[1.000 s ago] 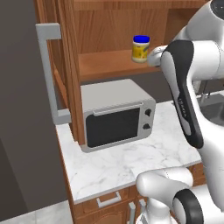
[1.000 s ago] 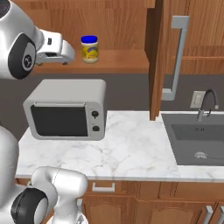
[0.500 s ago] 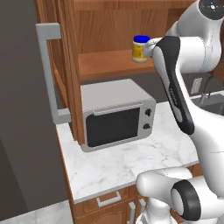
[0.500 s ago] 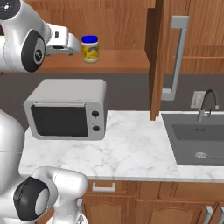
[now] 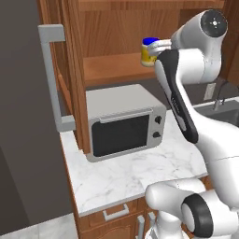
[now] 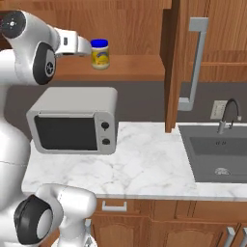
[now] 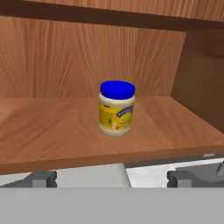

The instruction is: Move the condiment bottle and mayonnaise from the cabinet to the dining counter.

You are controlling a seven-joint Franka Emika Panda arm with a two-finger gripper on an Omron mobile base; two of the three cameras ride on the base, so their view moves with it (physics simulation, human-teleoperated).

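Wooden wall cabinet (image 6: 125, 67) stands open above a marble worktop (image 6: 144, 164), its right door (image 6: 174, 62) swung outward with a long grey bar handle (image 6: 195, 62) on it. On the cabinet's shelf the mayonnaise (image 7: 116, 107) sits upright, a squat pale yellow jar with a yellow label and blue lid, alone near the middle of the board and a little back from its front edge. The gripper (image 7: 112, 177) hangs level with the shelf just in front of the jar and apart from it, its dark fingertips (image 7: 41, 178) spread wide and holding nothing. Below the shelf a grey microwave (image 6: 75, 126) rests on the worktop. Farther right lies a sink (image 6: 217, 159) with a curved tap (image 6: 227, 113).
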